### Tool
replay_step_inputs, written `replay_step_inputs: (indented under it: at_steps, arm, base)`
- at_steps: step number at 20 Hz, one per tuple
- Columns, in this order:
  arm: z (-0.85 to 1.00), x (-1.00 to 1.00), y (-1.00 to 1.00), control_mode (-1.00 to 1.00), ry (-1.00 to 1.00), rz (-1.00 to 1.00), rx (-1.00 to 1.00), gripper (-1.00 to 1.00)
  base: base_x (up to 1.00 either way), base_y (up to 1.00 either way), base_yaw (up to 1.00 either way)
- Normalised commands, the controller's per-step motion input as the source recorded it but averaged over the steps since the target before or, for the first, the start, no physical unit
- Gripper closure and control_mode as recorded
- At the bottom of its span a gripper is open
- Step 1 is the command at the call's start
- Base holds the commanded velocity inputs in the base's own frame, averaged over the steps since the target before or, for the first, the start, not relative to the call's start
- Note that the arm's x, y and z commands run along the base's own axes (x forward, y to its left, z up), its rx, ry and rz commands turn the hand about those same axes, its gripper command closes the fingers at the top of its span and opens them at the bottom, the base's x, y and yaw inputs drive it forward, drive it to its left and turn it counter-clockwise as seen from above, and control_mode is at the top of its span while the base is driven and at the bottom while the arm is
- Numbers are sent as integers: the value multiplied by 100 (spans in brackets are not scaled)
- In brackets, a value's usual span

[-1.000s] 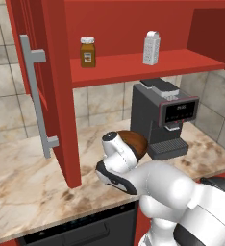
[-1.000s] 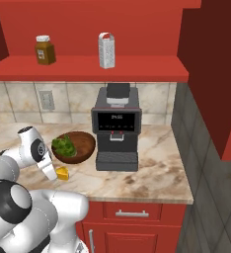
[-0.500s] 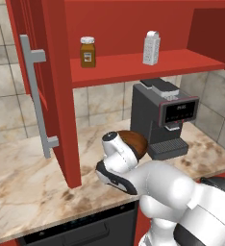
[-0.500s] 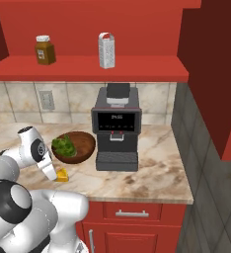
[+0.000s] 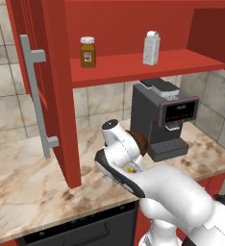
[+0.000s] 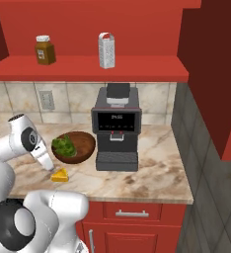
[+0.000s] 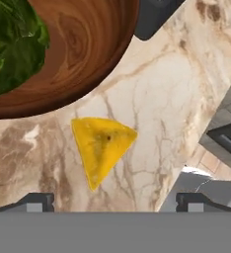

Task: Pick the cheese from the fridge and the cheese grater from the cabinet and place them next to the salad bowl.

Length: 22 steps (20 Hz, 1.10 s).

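Cheese (image 7: 101,147): one small yellow-orange wedge, triangular, lying flat on the marbled bench (image 7: 157,99), just beside the salad bowl (image 7: 83,54) but not touching it; right base view puts it at the bowl's front edge (image 6: 60,175). Salad bowl: one, round, dark-brown wood grain, green leaves heaped to one side. End effector (image 7: 115,201) directly above the wedge, fingers (image 7: 37,201) spread wide apart either side of it, nothing between them, clear of the cheese. Cheese grater (image 6: 106,50): one, white-grey, upright, tapering, dotted faces, handle on top, standing on the red shelf of the open cabinet (image 6: 88,69). One brown jar (image 6: 45,49) with white lid on the same shelf, well apart from the grater. One dark coffee machine (image 6: 116,126) on the bench, just beside the bowl. Left base view shows the cabinet door (image 5: 37,91) swung open with its long grey bar handle (image 5: 36,96); the arm there covers most of the bowl and cheese. Right base view shows bowl, wedge and a wall outlet (image 6: 47,100) plainly. Hand view gives the wedge's flat face and the wood grain close up.
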Motion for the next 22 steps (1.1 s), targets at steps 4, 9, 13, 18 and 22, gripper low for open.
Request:
replay_step_inputs:
  at_steps: [4, 9, 13, 18, 22]
  arm:
    - [89, -3, -13, -100, 0, 20, 0, -100]
    - [75, 6, -54, -100, 1, 27, 0, -100]
    - [8, 33, -72, -100, 2, 45, 0, -100]
    - [1, 4, -60, -100, 0, 47, 1, -100]
    - [24, -14, -23, -100, 0, 37, 1, -100]
  base:
    - [0, 0, 0]
    - [0, 0, 0]
    - [0, 0, 0]
    - [0, 0, 0]
    - [0, 0, 0]
